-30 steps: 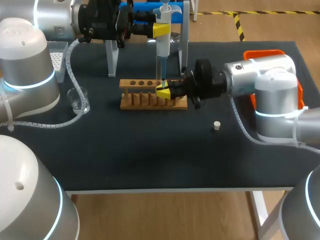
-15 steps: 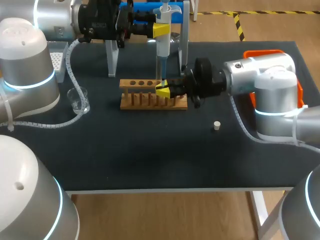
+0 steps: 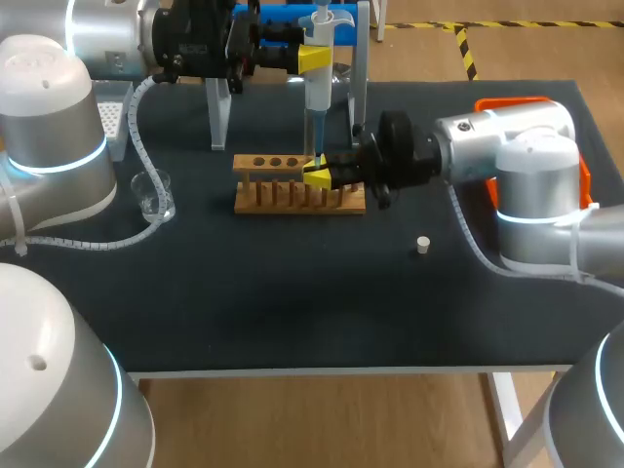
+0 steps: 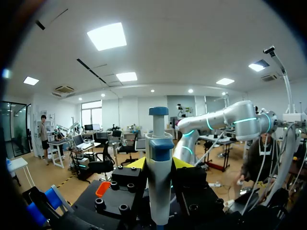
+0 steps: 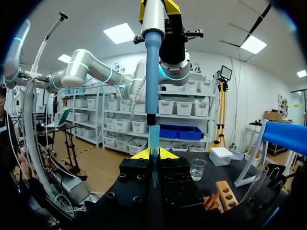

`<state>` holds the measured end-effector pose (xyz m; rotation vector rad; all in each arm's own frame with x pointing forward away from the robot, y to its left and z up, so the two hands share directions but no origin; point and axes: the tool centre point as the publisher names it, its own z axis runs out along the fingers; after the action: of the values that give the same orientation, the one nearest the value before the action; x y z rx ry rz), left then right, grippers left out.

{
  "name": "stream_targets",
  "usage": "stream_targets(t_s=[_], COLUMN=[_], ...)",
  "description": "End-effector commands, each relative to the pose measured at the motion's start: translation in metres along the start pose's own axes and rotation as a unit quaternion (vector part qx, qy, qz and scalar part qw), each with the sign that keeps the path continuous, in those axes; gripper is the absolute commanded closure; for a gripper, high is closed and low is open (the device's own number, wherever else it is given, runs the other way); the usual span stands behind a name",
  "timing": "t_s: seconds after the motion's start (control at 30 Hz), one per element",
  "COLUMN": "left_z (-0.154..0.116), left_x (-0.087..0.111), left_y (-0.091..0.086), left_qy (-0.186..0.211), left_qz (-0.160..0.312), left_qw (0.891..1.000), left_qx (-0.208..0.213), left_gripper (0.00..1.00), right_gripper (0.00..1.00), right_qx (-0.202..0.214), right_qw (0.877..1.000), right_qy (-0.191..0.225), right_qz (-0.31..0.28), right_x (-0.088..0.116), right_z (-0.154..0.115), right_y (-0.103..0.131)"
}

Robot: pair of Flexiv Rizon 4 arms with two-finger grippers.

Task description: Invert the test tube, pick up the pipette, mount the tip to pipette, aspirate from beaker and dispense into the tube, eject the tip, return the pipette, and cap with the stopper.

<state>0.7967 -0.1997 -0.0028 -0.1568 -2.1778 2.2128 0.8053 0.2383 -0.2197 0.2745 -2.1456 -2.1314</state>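
Note:
My left gripper (image 3: 314, 57) is shut on the white and blue pipette (image 3: 317, 88), held upright high over the wooden rack (image 3: 283, 195). In the left wrist view the pipette (image 4: 159, 182) stands between the yellow fingertips. Its clear tip (image 5: 153, 136) points down between the fingers of my right gripper (image 3: 316, 175), which is at the rack's top rail. That gripper (image 5: 153, 154) is shut on the tip. The glass beaker (image 3: 153, 193) stands left of the rack. The small white stopper (image 3: 422, 244) lies to the rack's right.
The pipette stand (image 3: 219, 112), with clear legs and a blue top, stands behind the rack. A white tip box (image 3: 115, 109) is at the back left and an orange object (image 3: 517, 103) at the back right. The front half of the black tabletop (image 3: 292, 302) is bare.
My right gripper has shifted very slightly up at the rack. The left arm and the pipette have kept still.

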Motion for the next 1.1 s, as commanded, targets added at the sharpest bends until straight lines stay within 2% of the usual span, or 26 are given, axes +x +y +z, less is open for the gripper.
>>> stream_targets(t_s=[0.03, 1.1], left_z=[0.0001, 0.0001], left_x=[0.0002, 0.0002], left_y=[-0.0001, -0.0001], left_qy=[-0.001, -0.001], left_qz=[0.001, 0.001], left_qw=[1.000, 1.000], left_qx=[0.001, 0.001], left_gripper=[1.00, 1.00], right_gripper=[1.00, 1.00], right_qx=[0.000, 0.000], right_qw=[1.000, 1.000], right_qy=[0.002, 0.004], right_qz=[0.000, -0.011], right_x=[-0.0004, 0.0038], right_z=[-0.0011, -0.0031], right_y=[0.0004, 0.0074])
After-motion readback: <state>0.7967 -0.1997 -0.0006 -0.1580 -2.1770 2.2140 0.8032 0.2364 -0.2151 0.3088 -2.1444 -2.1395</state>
